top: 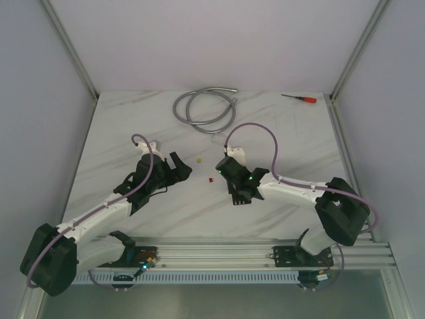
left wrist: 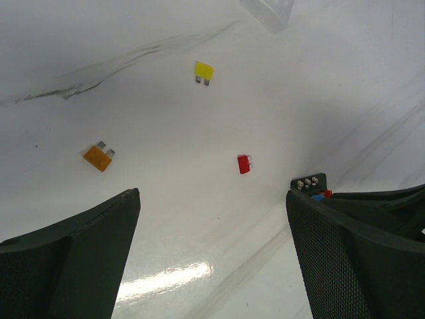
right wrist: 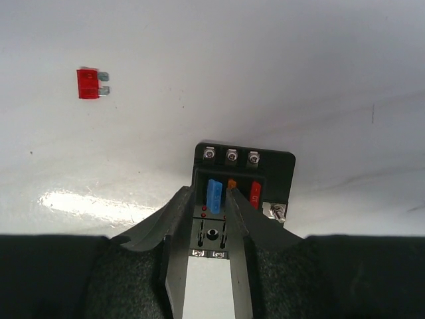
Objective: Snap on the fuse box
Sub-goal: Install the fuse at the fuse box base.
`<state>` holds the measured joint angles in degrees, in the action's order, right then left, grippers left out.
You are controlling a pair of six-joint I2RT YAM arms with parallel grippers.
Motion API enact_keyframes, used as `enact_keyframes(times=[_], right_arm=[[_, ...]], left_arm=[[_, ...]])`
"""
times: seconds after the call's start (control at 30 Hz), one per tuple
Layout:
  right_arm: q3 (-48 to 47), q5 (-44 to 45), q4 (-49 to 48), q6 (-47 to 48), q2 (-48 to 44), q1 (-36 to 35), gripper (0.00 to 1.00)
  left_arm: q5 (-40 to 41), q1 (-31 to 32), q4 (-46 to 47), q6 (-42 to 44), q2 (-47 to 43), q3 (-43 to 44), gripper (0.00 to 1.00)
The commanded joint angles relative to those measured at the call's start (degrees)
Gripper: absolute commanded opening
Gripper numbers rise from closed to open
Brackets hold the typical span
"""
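the right tool is hovering low over the fuse box, at lower centre of the right wrist view. its fingers are standing narrowly apart, tips converging on the blue fuse seated in the box. whether they are pinching it cannot be told. a seated orange fuse and a seated red fuse are sitting beside it. the box is lying flat on the tabletop, face up and uncovered.

the left tool is standing wide open with nothing between its fingers.

beyond it, a loose red fuse, an amber fuse and a yellow fuse are lying well apart. the clear cover is lying at the top edge of the left wrist view, apart from the box.

at the top of the overhead view, a coiled hose and a screwdriver are lying unused.

judgement: work at the fuse slots is in hand and snapping on is not yet begun. the next move is calling for fetching the cover, squaring it over the box and pressing straight down.
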<state>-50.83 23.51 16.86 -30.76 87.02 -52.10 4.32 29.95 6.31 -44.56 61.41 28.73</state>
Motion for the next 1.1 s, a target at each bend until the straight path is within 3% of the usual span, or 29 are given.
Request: enact_keyframes(times=[0.0, 1.07], right_arm=[[-1.8, -0.3, 0.1, 0.5, 0.9, 0.3, 0.32], [-2.2, 0.1, 1.0, 0.1, 2.3, 0.3, 0.21]], left_arm=[[-0.3, -0.4, -0.3, -0.1, -0.7, -0.4, 1.0], [-0.4, -0.5, -0.3, -0.1, -0.5, -0.3, 1.0]])
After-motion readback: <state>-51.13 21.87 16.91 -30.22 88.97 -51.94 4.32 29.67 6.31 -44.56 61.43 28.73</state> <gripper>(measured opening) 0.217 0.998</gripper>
